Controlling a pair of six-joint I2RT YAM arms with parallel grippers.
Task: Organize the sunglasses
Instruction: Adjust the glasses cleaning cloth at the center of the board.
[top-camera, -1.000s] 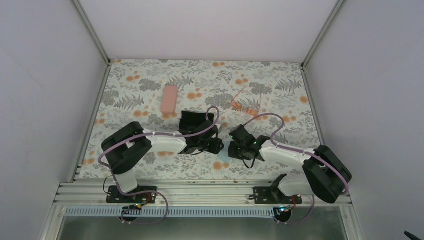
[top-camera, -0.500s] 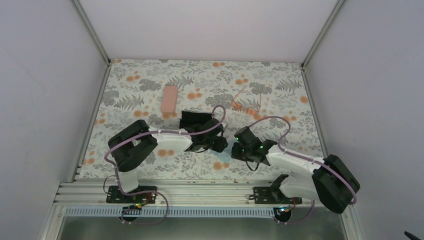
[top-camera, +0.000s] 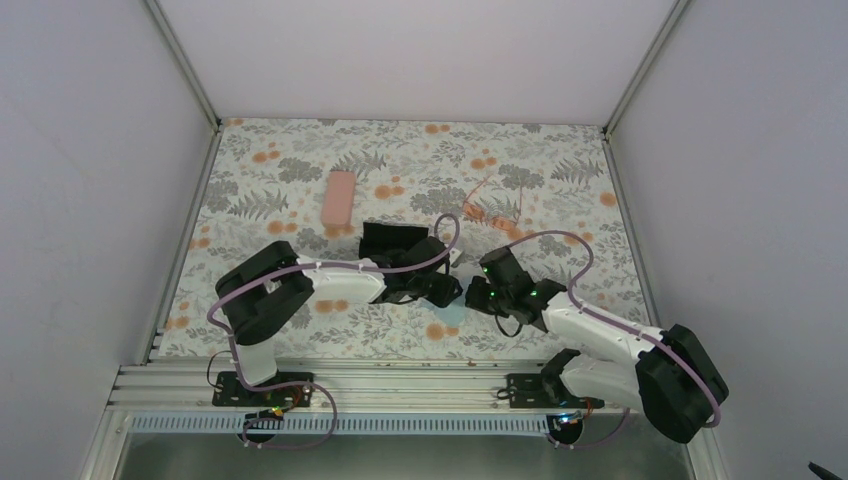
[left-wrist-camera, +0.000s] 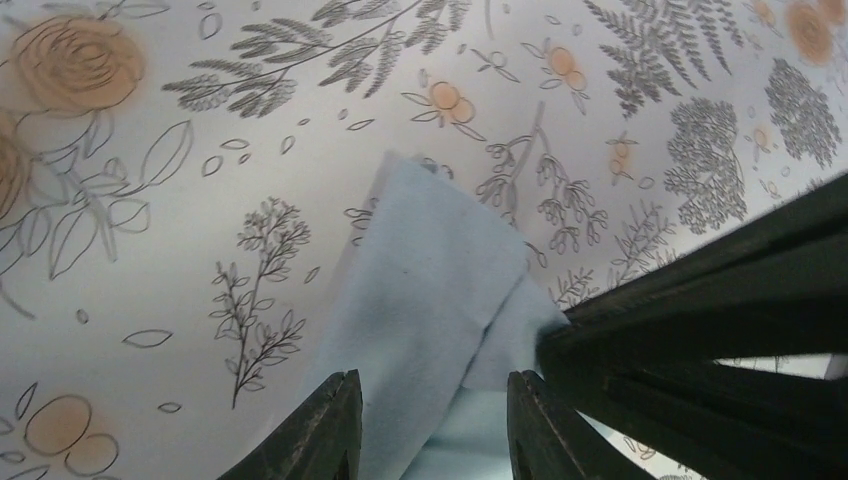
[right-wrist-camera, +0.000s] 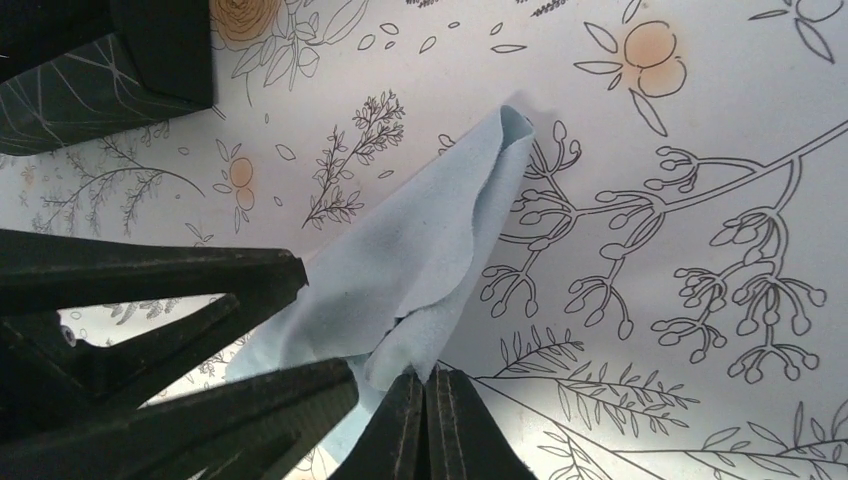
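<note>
The pale orange-pink sunglasses (top-camera: 492, 212) lie unfolded on the flowered table (top-camera: 560, 170), beyond both arms. No dark brown pair shows. A light-blue cloth (left-wrist-camera: 430, 270) lies crumpled between the two grippers at the table's middle. My right gripper (right-wrist-camera: 428, 376) is shut on one folded edge of the cloth (right-wrist-camera: 420, 250), lifting it a little. My left gripper (left-wrist-camera: 432, 388) faces it with its jaws apart, straddling the other side of the cloth without pinching it. From above the two grippers (top-camera: 452, 291) (top-camera: 478, 297) nearly touch over the cloth (top-camera: 451, 314).
A pink oblong case (top-camera: 339, 198) lies at the back left. A black case (top-camera: 388, 243) lies just behind the left wrist. White walls close the table on three sides.
The right arm has stretched farther out and its gripper has risen a little and shifted slightly back. The left gripper has moved a little to the right, its jaws still apart.
</note>
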